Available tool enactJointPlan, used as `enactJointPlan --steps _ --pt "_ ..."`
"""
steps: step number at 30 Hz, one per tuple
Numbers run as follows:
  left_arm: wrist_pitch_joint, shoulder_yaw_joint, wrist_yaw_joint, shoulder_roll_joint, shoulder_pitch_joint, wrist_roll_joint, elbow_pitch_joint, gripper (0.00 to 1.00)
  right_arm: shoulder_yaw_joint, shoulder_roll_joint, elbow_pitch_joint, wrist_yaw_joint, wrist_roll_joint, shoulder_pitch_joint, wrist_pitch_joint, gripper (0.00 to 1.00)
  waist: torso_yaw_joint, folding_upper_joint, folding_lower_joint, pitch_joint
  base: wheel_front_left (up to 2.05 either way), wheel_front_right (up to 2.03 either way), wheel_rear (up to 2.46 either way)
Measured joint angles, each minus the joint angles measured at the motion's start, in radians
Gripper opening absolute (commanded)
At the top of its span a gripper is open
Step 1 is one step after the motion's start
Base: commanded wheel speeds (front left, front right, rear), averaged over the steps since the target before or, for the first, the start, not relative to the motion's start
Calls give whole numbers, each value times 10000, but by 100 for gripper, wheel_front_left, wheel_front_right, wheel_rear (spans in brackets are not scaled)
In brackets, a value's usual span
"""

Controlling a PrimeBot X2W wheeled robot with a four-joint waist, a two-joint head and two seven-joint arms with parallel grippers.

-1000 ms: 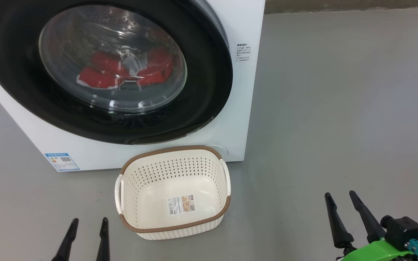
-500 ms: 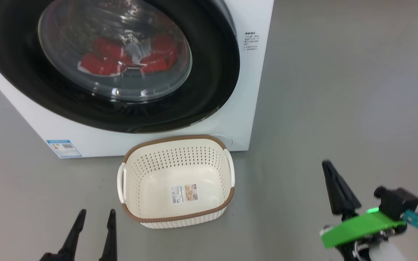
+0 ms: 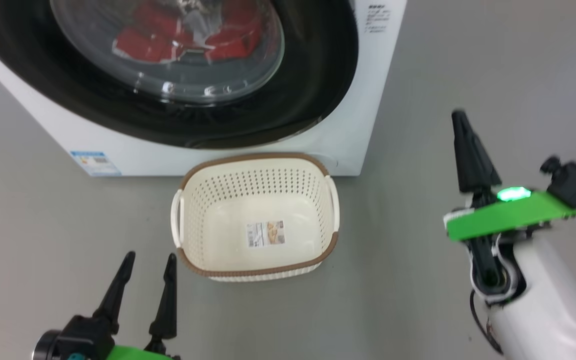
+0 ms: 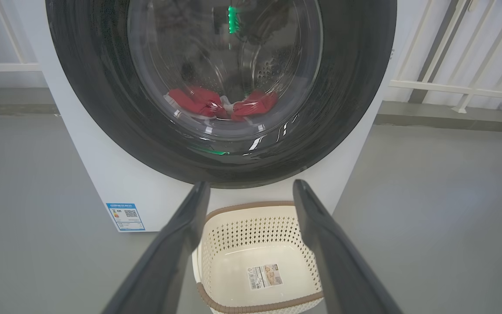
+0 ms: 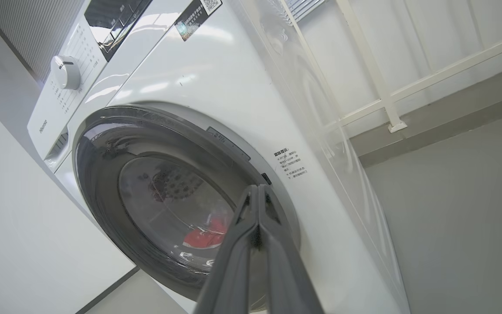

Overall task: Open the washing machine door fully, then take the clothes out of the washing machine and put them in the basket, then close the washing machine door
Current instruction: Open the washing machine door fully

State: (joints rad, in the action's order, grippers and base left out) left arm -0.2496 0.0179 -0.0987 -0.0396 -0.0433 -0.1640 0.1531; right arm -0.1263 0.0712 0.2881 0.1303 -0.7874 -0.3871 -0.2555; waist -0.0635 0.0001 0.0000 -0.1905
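I'm seeing grey floor [image 3: 468, 60] around the washing machine [image 3: 368, 100], railing [image 5: 381, 100] behind it. The right wrist is showing its dial [image 5: 65, 72]. Right gripper [image 3: 459, 119] clenched empty, left gripper [image 3: 149, 256] spread.

The washing machine [image 3: 365, 115] is a white front-loader standing on the grey floor [image 3: 493, 60], with a small blue label [image 3: 95, 162] at its lower front corner. The washing machine door [image 3: 313, 85], a wide glossy black ring around a bulging clear glass bowl, sits shut against the front. Through the glass the clothes [image 3: 143, 37] show as a crumpled red heap with white trim, low in the drum. The basket [image 3: 260, 273], cream, perforated and brown-rimmed, stands upright and empty just before the machine, below the door.
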Motion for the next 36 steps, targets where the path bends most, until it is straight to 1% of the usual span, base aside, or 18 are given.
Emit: enactJointPlan --steps 3,7,12,14,18,19,23,29,36 --pt "0 136 0 2 -263 -151 -4 100 -173 163 48 0 -370 -656 0 0 -136 0 0 -276 0 0 0" --pt "0 341 0 2 -621 -284 6 100 -362 445 125 0 -1235 -1511 -2 0 -339 0 0 -670 0 0 0" --pt "0 627 0 6 -915 -412 15 100 -1020 976 121 0 -3087 -2438 -2 0 -643 -1 1 -1125 0 0 0" --pt "0 763 2 6 -1036 -479 25 100 -1298 1304 96 0 -3873 -2804 -2 0 -770 0 0 -1290 0 0 0" --pt "0 1016 4 8 -1252 -570 54 100 -1643 1860 -284 0 -5513 -3473 102 0 -1012 0 0 -1611 0 0 0" --pt "0 1127 15 12 -1350 -625 65 100 -1735 2105 -433 0 -6213 -3751 339 0 -1133 0 1 -1762 0 0 0" --pt "0 1289 27 12 -1509 -853 73 100 -1712 2466 -577 0 -7403 -4146 1066 0 -1349 0 0 -2049 0 0 0" --pt "0 1526 35 19 -1743 -1020 90 100 -1248 2778 -516 0 -8567 -4920 2433 0 -1602 0 0 -2460 0 0 0" --pt "0 1762 73 31 -1934 -1124 98 100 -930 2978 128 0 -9327 -5701 4456 0 -1857 0 0 -2877 0 0 0"
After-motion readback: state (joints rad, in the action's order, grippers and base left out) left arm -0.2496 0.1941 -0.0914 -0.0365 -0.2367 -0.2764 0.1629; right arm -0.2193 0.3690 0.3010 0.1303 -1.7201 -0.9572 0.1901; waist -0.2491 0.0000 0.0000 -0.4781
